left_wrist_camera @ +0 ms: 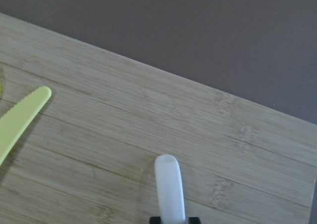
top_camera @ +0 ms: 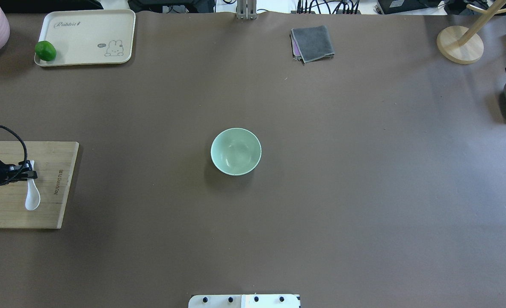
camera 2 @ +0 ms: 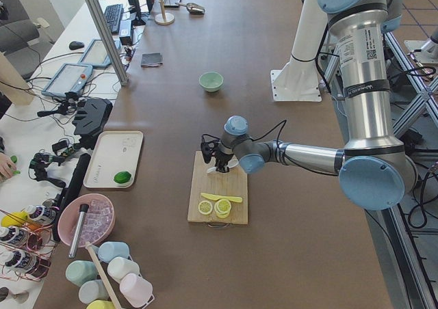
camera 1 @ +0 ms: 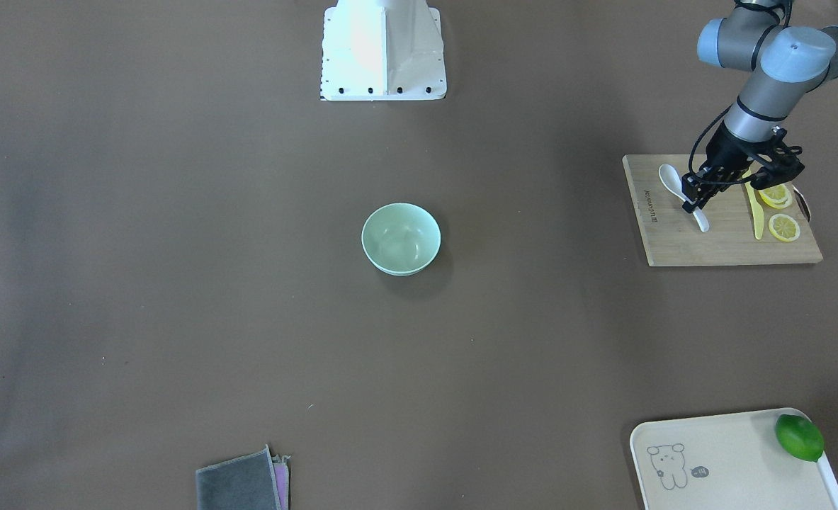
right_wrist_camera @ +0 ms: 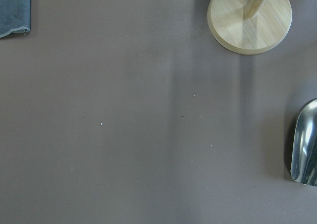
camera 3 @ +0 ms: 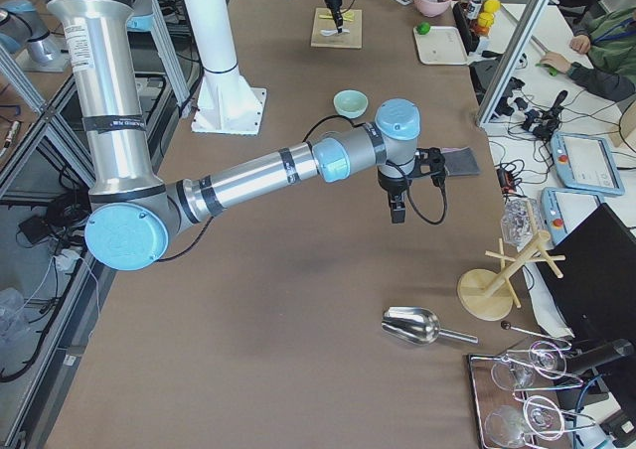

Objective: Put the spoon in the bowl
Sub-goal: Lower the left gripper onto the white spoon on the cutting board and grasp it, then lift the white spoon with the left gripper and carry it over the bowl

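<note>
Left gripper [camera 1: 693,200] narrow, pinching the spoon [camera 1: 669,179] by its handle on the cutting board [camera 1: 709,248]; right gripper [camera 3: 397,211] empty, can't tell whether open or closed. Glossy handle, mid-handle grip: spoon may pivot or slip out before reaching the bowl [camera 1: 400,239].

Text check, all views.

- **Tray:** At the far left of the table, the cream tray [top_camera: 86,42] carried a cursive word in one corner. I read it as "Rabbit", with the second letter doubtful. A small tag sat beside the cartoon animal drawn on that tray. Its characters were too fine for me to make out in the overhead or front views.
- **Cutting board:** At the table's left edge, the bamboo cutting board [top_camera: 4,209] bore one line of dark print, running sideways along its inner edge. I could not resolve the letters.
- **Left arm:** In the left side view, the left arm [camera 2: 363,83] showed a lengthwise line of print on its grey tube. A small square label sat above it. I logged both as illegible.
</note>
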`<state>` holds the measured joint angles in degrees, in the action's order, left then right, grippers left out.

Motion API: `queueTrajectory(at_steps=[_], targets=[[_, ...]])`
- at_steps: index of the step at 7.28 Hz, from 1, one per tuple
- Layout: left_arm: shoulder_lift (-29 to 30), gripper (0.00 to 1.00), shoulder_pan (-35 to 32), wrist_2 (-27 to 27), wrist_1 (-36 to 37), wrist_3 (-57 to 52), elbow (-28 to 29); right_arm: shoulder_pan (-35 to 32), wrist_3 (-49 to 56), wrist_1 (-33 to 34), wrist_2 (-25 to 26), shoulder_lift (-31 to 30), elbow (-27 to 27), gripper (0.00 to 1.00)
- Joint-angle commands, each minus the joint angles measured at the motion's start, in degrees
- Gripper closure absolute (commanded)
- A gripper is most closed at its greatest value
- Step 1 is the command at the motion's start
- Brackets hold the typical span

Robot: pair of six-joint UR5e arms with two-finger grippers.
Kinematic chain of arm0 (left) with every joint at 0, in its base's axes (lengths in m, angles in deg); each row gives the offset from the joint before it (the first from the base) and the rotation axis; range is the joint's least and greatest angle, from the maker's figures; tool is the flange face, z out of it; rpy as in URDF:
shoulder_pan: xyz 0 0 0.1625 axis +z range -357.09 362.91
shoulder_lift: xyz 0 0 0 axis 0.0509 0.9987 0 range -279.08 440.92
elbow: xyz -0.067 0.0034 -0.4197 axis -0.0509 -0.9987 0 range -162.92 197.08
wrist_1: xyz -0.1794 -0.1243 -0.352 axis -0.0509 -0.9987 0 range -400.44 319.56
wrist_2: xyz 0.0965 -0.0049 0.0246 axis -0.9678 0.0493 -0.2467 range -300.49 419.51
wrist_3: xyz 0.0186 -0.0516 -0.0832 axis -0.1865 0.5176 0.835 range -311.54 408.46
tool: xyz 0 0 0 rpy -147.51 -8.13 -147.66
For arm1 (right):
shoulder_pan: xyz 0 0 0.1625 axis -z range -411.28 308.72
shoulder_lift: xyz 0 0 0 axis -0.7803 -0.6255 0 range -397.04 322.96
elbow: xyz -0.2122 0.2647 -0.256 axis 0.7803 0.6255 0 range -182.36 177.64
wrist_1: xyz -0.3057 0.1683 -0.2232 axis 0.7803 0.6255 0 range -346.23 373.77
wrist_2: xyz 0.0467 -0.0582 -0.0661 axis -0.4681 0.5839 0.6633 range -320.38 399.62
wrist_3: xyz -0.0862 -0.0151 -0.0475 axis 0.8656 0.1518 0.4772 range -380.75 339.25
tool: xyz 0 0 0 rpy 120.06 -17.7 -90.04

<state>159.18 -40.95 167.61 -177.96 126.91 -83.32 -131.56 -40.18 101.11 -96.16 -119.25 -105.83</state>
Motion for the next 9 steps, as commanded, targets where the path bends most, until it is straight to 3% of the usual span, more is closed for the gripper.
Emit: queueTrajectory(at_steps=[1, 3, 5, 6, 7, 9], targets=[[0.92, 1.00, -0.08, 0.35, 0.40, -0.14, -2.67, 0.03, 0.00, -0.07, 0.16, -1.19, -0.76, 0.00], [7.57, 1.00, -0.08, 0.35, 1.80, 0.74, -3.49, -0.49, 0.09, -0.33, 0.34, -4.61, -2.25, 0.00], [22.99, 1.00, 0.09, 0.00, 15.53, 8.26, -3.05, -3.03, 6.11, -7.14, 2.71, -13.37, -2.87, 0.00], [30.13, 1.00, 2.88, -1.04, 21.70, 11.43, -2.61, -4.70, 7.28, -7.10, 2.80, -16.03, -3.05, 0.00], [36.55, 1.00, 7.43, -5.49, 25.50, 13.73, -0.87, -4.80, 7.56, -7.45, 2.89, -17.45, -2.88, 0.00], [46.85, 1.00, 10.80, -8.17, 27.13, 19.53, 6.76, -4.80, 7.82, -7.54, 2.89, -18.34, -2.79, 0.00]])
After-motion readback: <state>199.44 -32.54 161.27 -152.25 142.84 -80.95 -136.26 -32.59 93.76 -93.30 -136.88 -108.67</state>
